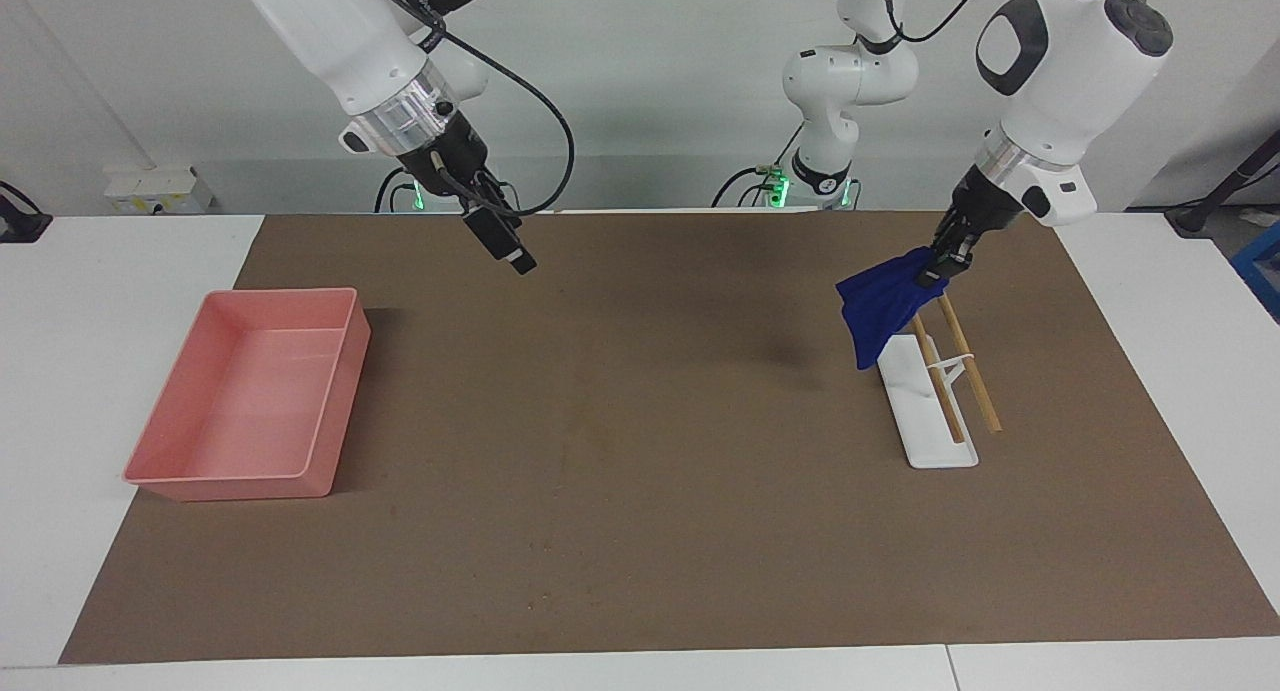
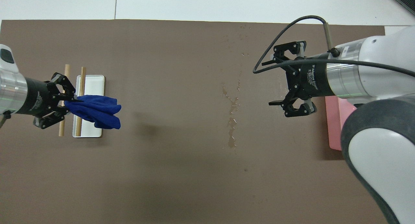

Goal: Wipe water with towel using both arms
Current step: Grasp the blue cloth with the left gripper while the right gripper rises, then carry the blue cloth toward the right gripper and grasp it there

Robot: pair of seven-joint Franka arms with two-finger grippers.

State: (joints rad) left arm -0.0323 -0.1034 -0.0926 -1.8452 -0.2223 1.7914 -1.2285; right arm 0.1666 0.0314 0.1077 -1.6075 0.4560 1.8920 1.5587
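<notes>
Towel [image 1: 882, 303], wrinkly blue, in left end effector [image 1: 938, 267]

Even overhead light, soft shadows, sharp.

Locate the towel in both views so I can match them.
Facing view: towel hangs from the left gripper, over the robots' end of the white rack.
Overhead view: towel in the left gripper, covering part of the rack.
Shared landmark: the rack with its two wooden rods.
</notes>
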